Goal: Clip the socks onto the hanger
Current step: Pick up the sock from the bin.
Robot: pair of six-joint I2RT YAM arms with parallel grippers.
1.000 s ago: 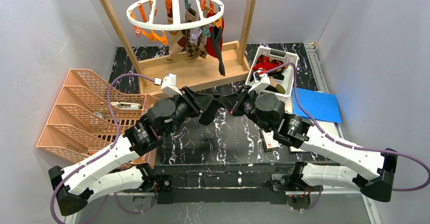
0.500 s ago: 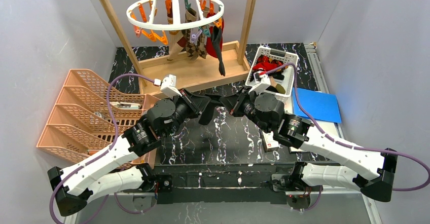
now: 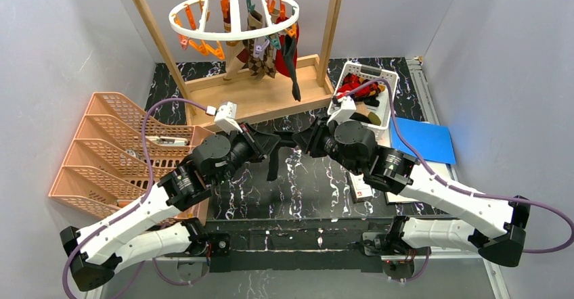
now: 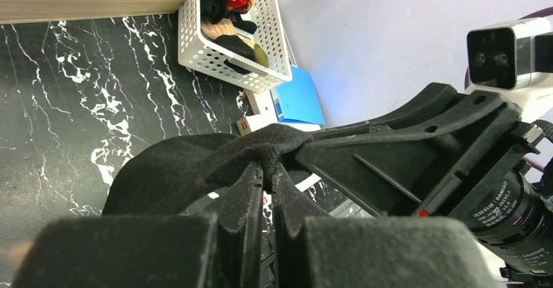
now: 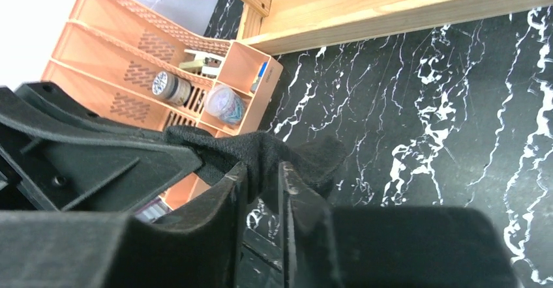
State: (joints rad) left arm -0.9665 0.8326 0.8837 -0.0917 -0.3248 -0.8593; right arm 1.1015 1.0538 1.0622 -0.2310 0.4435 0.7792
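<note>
Above the black white-veined marble surface [image 3: 318, 184], the two arms meet nose to nose with one black fuzzy fabric sock [image 3: 273, 167] strung between them, its loose end drooping toward the surface. The left gripper [image 4: 267, 171] is closed tight on a bunched fold of it. The right gripper [image 5: 261, 174] has its jaws slightly parted around the fabric, and I cannot tell whether they pinch it.

The sock looks light, limp and napped, so it is unlikely to slip but will sag and fold wherever it is unsupported. A hold just beside the cuff edge would leave a flat hem free for a clip.

Further back, more socks [image 3: 355, 86] fill the white lattice plastic basket [image 3: 391, 99]. Farthest, the white round plastic hanger [image 3: 203, 34] carries a brown-beige argyle sock [image 3: 259, 52].
</note>
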